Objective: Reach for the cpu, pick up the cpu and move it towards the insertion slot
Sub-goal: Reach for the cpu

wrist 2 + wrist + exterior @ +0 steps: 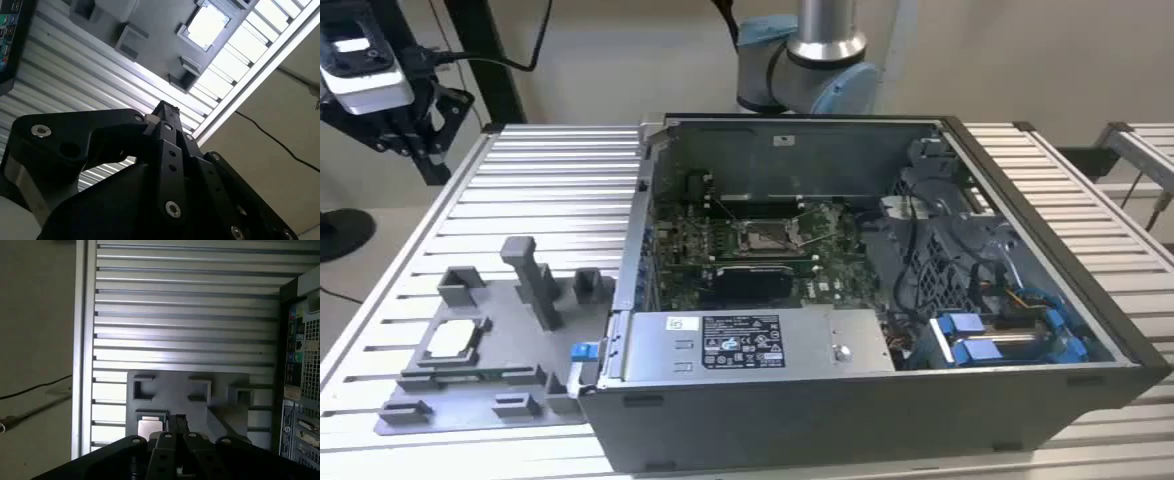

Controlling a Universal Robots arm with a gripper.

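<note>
At the exterior view's upper left the claw (408,135) hangs clenched and empty, well apart from the cpu (454,340) lying in the grey fixture plate (494,408) at lower left; the insertion slot (765,237) sits mid-frame inside the open computer case (854,410).

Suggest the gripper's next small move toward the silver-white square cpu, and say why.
Probably bring the black gripper down toward the small silver-white square cpu. In the exterior view it hangs high and apart from the cpu, which lies untouched in the grey plastic fixture plate; its jaws look shut and empty.
</note>
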